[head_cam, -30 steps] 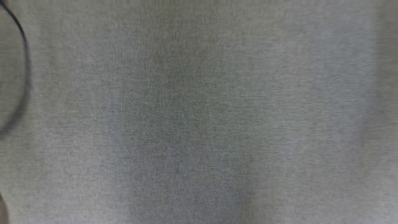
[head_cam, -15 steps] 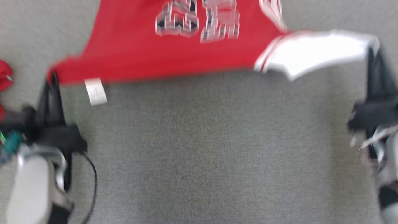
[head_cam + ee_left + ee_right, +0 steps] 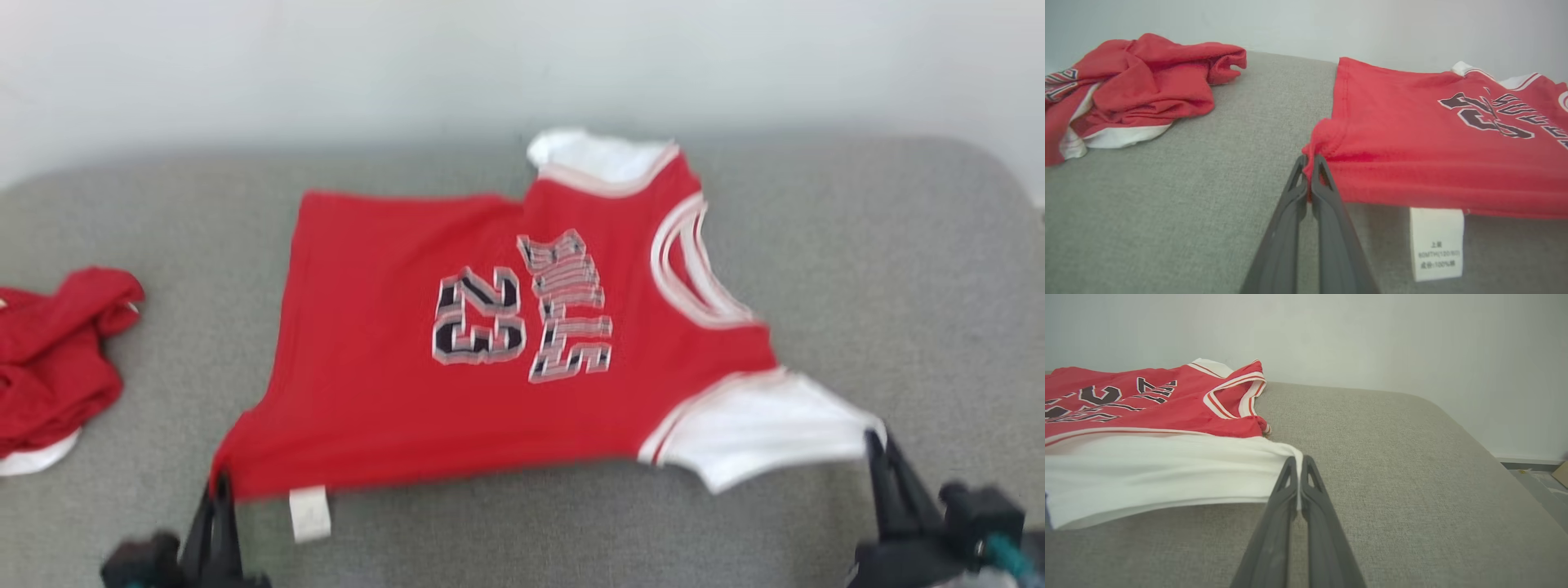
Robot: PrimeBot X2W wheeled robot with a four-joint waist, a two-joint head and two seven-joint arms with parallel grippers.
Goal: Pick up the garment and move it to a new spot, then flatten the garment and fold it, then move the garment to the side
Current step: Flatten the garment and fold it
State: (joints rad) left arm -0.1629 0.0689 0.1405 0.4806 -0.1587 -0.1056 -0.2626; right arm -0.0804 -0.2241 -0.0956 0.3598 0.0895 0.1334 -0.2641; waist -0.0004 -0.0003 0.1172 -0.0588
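We hold the red jersey (image 3: 367, 327) spread print-up on the grey cushion (image 3: 882, 269). Our left jaws pinch its red hem corner near the white label (image 3: 1436, 244); our right jaws pinch the white sleeve edge. A crumpled red garment (image 3: 49, 359) lies well apart at left.

Head camera sits high at the near edge, tipped forward and down: it takes in the whole jersey (image 3: 392, 392), the cushion (image 3: 898, 245) under it and the wall (image 3: 490, 65) behind. Left wrist camera skims low over the cushion, sighting along its jaws, close on the jersey's corner; it shares the red heap (image 3: 49, 359) with the head view. Right wrist camera, equally low and close, sights along its jaws at the white sleeve (image 3: 1147, 477). Both wrist views share the print (image 3: 1490, 114).
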